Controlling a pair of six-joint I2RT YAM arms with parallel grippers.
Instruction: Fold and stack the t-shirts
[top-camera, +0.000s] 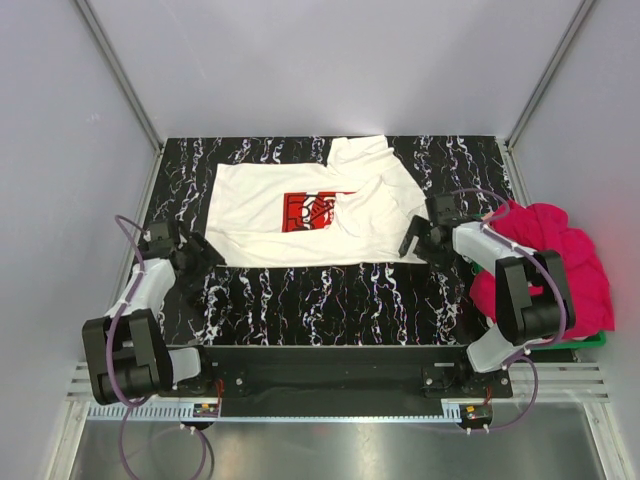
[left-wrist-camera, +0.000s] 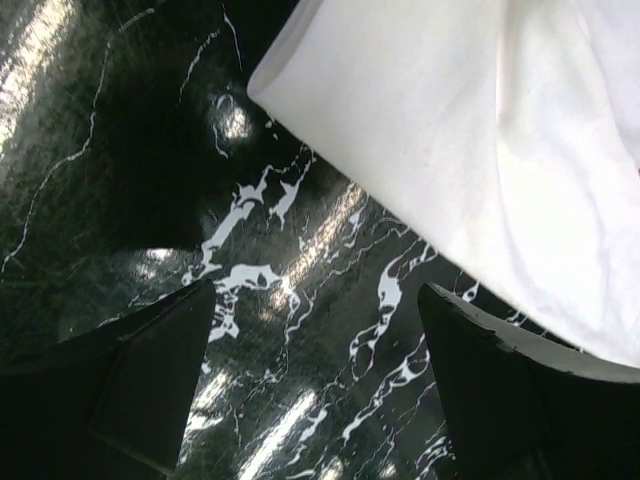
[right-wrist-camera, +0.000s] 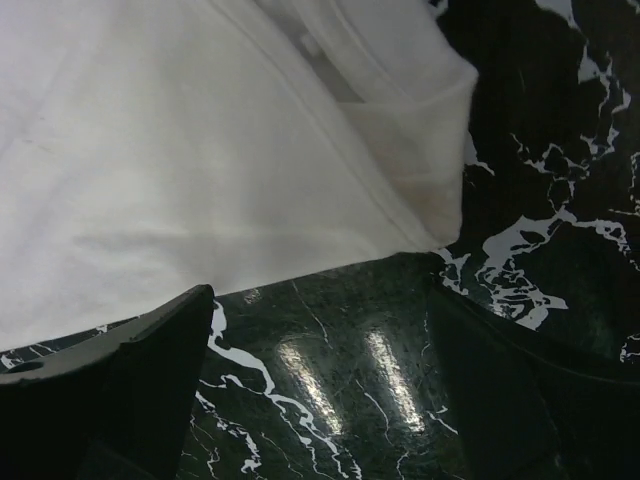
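A white t-shirt (top-camera: 290, 215) with a red square print (top-camera: 312, 210) lies on the black marbled table, its right side folded over onto the chest. My left gripper (top-camera: 205, 252) is open and empty, low over the table at the shirt's near left corner (left-wrist-camera: 420, 130). My right gripper (top-camera: 412, 242) is open and empty at the shirt's near right corner (right-wrist-camera: 200, 170). Bright pink t-shirts (top-camera: 555, 262) are heaped at the right edge.
The black marbled table (top-camera: 330, 300) lies bare between the arms. A green basket edge (top-camera: 585, 343) shows under the pink heap at the right. Grey walls and metal frame posts enclose the back and sides.
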